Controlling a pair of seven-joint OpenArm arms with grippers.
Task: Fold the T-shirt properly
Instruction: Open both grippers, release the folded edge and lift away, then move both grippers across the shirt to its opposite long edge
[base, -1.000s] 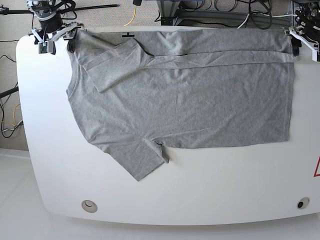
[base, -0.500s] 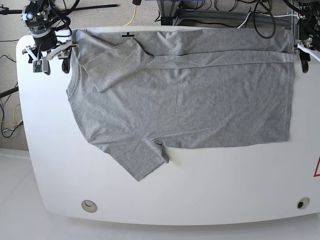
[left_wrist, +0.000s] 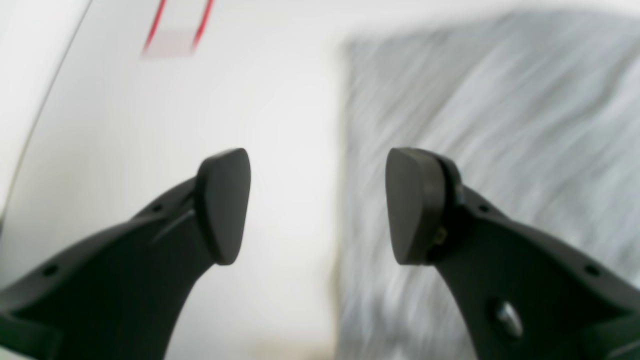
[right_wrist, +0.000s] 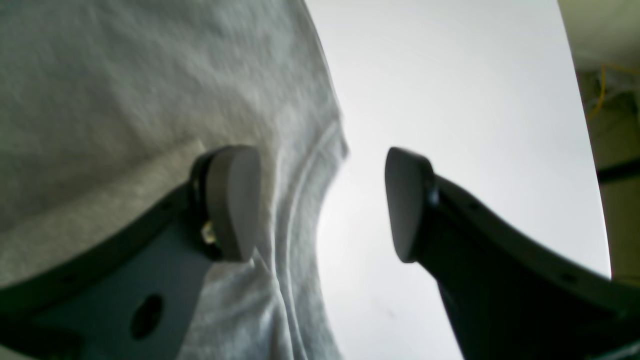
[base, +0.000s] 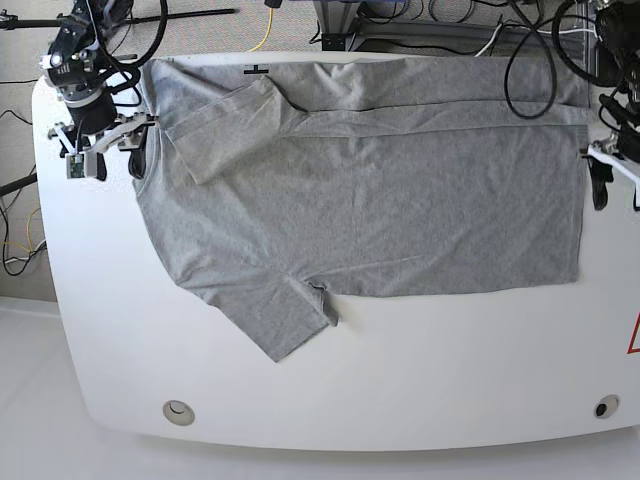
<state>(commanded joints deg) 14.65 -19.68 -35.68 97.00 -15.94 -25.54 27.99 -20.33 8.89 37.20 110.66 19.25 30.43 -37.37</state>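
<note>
The grey T-shirt (base: 370, 190) is lying spread across the white table (base: 420, 380), its far long edge folded inward as a band and the near sleeve (base: 285, 320) sticking out toward the front. The base view is showing both arms at opposite ends of the shirt. The right gripper (base: 100, 150) is sitting at the neck end with its jaws apart; its wrist view alone is revealing the ribbed collar (right_wrist: 305, 190) curving between the pads, nothing pinched. The left gripper (base: 612, 175) is hanging at the hem end, jaws apart and empty; its blurred wrist view is showing the hem edge (left_wrist: 345, 150) running below the gap.
</note>
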